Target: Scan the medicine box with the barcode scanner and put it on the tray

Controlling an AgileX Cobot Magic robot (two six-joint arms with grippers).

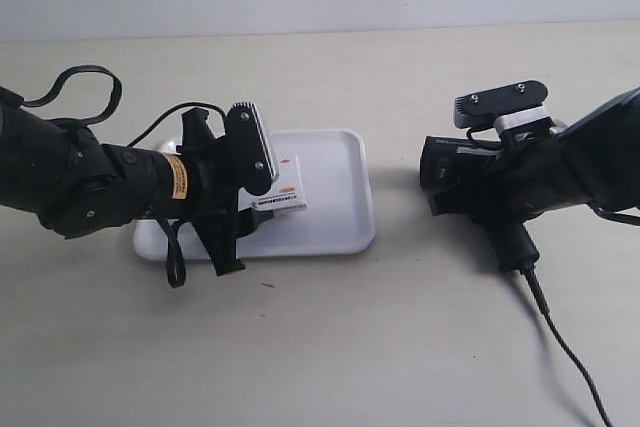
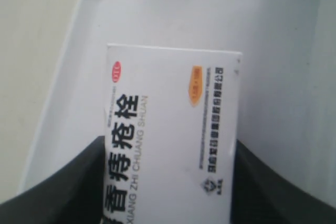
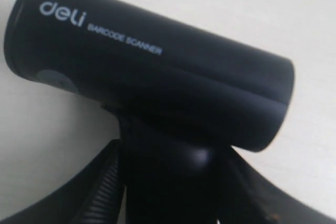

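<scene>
Your left pincer grasps the medicine box over the tray, which rests mid-surface. Your right pincer is clenched on the barcode scanner, well apart from the tray.

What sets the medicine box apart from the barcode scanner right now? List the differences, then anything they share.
The medicine box is a flat white carton with black lettering; the barcode scanner is black with a rounded head and white "deli" print.
The box is held by the left gripper over the tray; the scanner is held by the right gripper over bare table.
The scanner trails a cable; the box has none.
Shared: each sits clamped between gripper fingers.
</scene>
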